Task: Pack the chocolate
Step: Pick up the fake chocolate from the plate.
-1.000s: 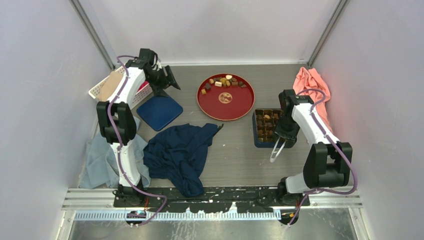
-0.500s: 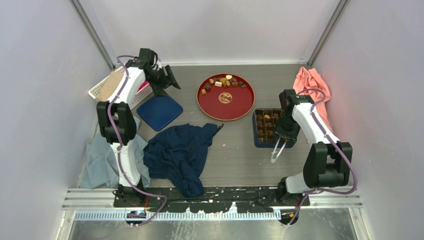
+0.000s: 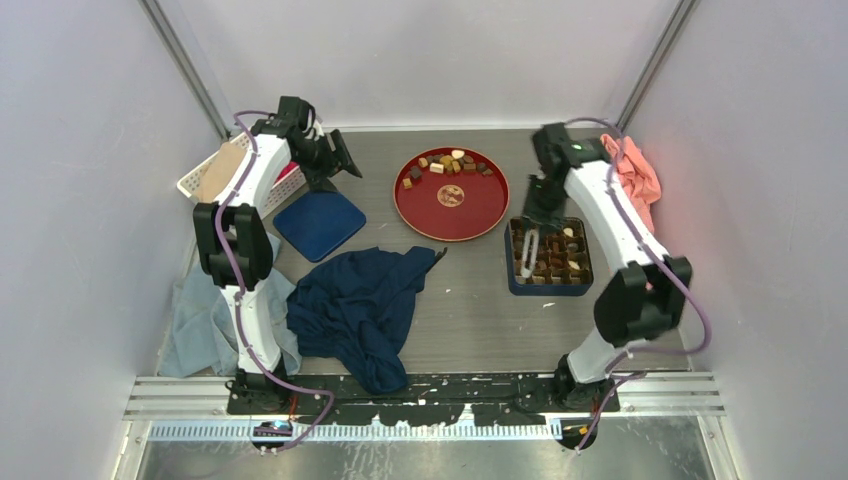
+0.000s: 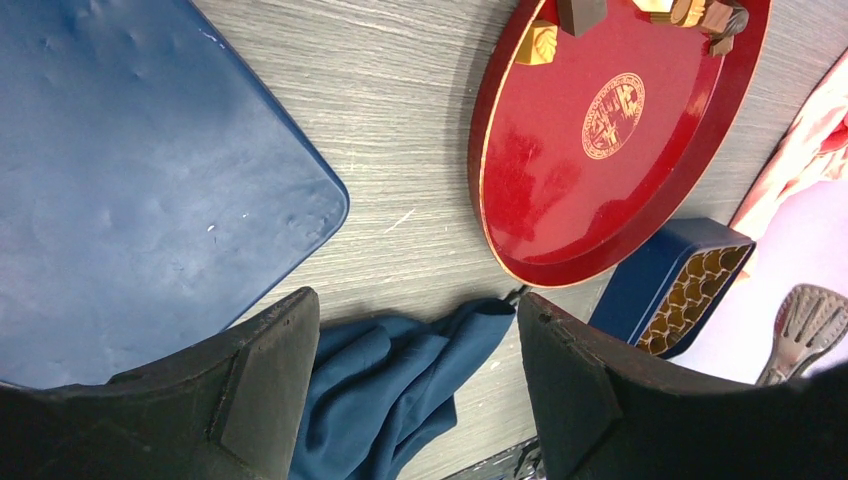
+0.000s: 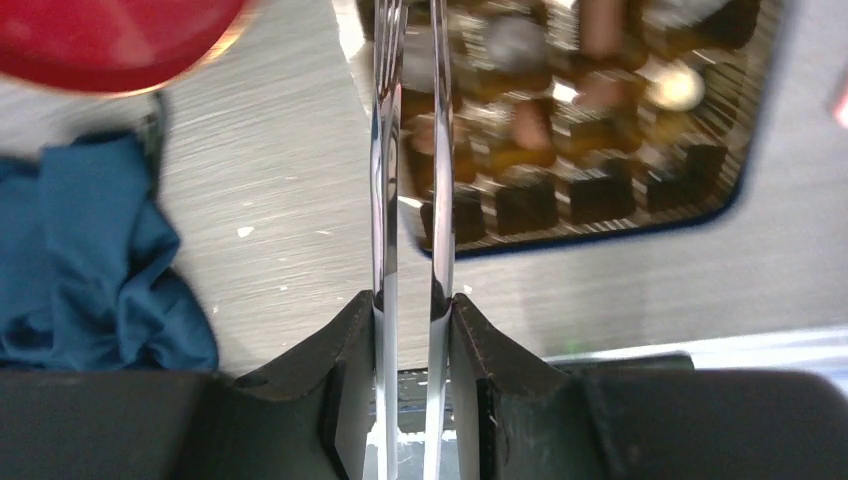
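Right gripper (image 5: pixel 410 305) is clenched on thin metal tongs (image 5: pixel 378 180). The tong tips hang over the left column of the navy box (image 3: pixel 548 291). Packed chocolate (image 3: pixel 556 258) sits in its gold gridded cells, under the tips; that view is blurred.

Loose chocolate (image 3: pixel 445 163) lies on the glossy round red tray (image 3: pixel 470 212) at far centre, apart from the tongs.

Left gripper (image 4: pixel 415 305) is spread and holds nothing, near the flat blue lid (image 4: pixel 130 190) at far left.

A rumpled navy cloth (image 3: pixel 355 305) lies near-left, apart from the box.

Chocolate (image 3: pixel 446 163) on tray (image 3: pixel 470 215) and in box (image 3: pixel 548 290) to its right
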Controlling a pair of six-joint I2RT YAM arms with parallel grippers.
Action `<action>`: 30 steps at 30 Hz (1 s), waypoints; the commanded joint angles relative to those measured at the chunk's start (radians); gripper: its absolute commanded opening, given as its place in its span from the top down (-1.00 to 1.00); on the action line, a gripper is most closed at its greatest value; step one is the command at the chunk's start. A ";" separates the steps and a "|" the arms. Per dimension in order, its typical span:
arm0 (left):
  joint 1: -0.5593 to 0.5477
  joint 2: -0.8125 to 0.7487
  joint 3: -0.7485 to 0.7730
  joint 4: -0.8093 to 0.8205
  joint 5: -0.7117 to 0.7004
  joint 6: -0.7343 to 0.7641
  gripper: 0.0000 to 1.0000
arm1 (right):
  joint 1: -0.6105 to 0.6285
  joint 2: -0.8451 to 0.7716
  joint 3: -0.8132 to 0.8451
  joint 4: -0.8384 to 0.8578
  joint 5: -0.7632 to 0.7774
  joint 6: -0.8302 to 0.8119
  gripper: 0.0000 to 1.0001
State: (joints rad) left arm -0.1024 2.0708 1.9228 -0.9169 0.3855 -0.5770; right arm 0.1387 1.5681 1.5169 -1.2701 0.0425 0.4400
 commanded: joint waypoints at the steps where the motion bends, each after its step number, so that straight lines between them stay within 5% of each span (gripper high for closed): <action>1: 0.007 -0.022 0.016 0.024 0.007 -0.003 -0.46 | 0.189 0.171 0.215 -0.019 -0.072 -0.075 0.38; 11: 0.032 -0.072 -0.013 0.000 -0.034 0.026 -0.46 | 0.337 0.541 0.658 -0.049 -0.107 -0.114 0.36; 26: 0.060 -0.082 -0.015 -0.023 -0.034 0.044 -0.46 | 0.363 0.870 1.073 -0.084 -0.136 -0.034 0.26; 30: 0.063 -0.081 -0.024 -0.025 -0.034 0.046 -0.46 | 0.384 0.899 1.077 -0.063 -0.157 -0.024 0.19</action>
State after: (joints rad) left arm -0.0494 2.0586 1.8923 -0.9405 0.3492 -0.5488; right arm 0.4961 2.4653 2.5431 -1.3258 -0.0746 0.3988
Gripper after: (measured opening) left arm 0.732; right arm 0.402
